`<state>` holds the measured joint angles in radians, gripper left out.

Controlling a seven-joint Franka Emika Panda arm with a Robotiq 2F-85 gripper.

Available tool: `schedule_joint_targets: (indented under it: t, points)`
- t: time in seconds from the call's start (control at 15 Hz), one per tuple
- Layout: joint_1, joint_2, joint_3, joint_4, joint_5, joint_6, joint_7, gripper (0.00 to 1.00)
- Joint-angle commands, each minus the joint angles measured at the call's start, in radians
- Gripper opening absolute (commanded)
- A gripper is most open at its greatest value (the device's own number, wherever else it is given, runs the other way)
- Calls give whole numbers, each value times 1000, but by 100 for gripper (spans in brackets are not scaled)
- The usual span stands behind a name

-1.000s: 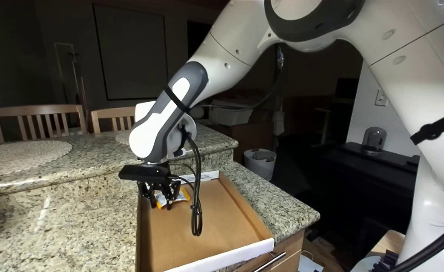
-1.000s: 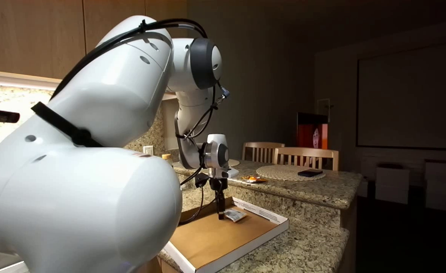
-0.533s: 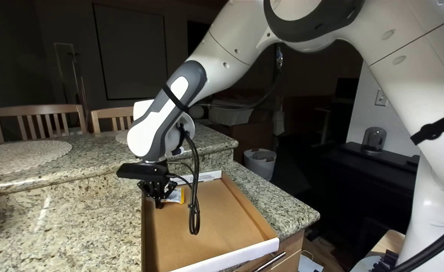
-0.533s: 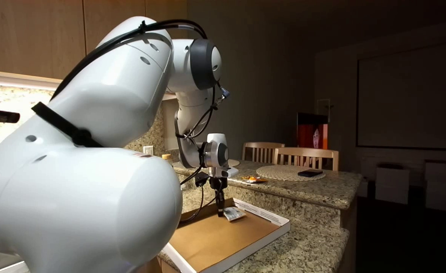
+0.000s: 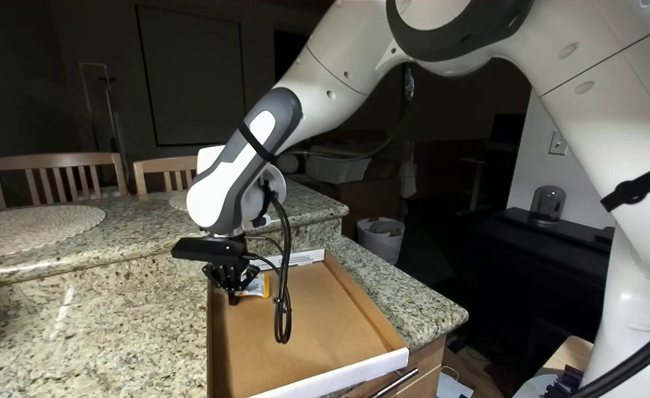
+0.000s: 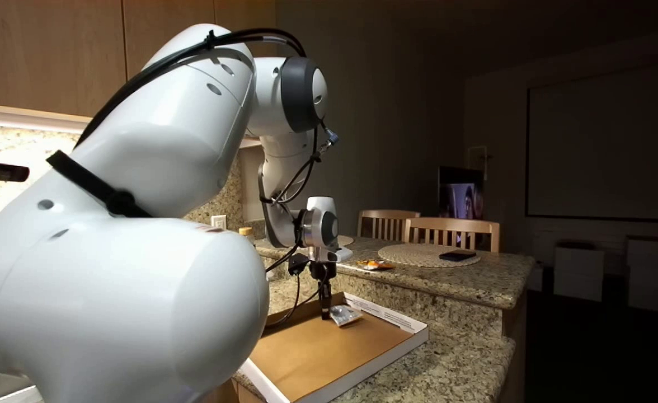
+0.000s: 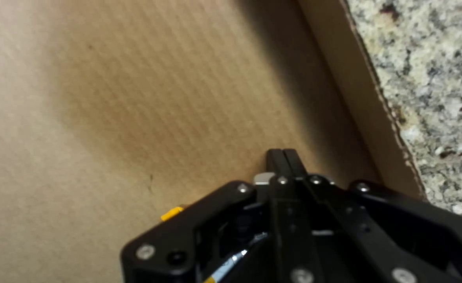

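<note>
In an exterior view, my gripper (image 5: pixel 233 301) points down inside the cardboard tray (image 5: pixel 308 331), well to one side; the silver-and-yellow packet (image 5: pixel 257 286) lies in the tray too, nearer the tray's printed wall (image 5: pixel 298 258) than the gripper is. The gripper covers part of it, so I can't read its long axis.

In an exterior view, the packet (image 6: pixel 346 315) sits between my gripper and that printed wall, just beside the gripper; I can't tell whether they touch.

In the wrist view, my fingertips (image 7: pixel 275 158) are pinched together, and the packet's yellow corner (image 7: pixel 172 213) shows away from the tray's side wall (image 7: pixel 362 104).
</note>
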<state>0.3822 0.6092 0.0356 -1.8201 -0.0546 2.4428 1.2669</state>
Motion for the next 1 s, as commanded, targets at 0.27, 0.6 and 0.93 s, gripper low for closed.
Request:
schedule_joint_targets:
  t: [0.27, 0.6, 0.93]
  points:
    - [-41, -161, 19, -205, 139, 102, 26, 1]
    - [-66, -304, 25, -354, 210, 207, 16, 2]
    - [-68, -421, 5, -404, 145, 194, 38, 2]
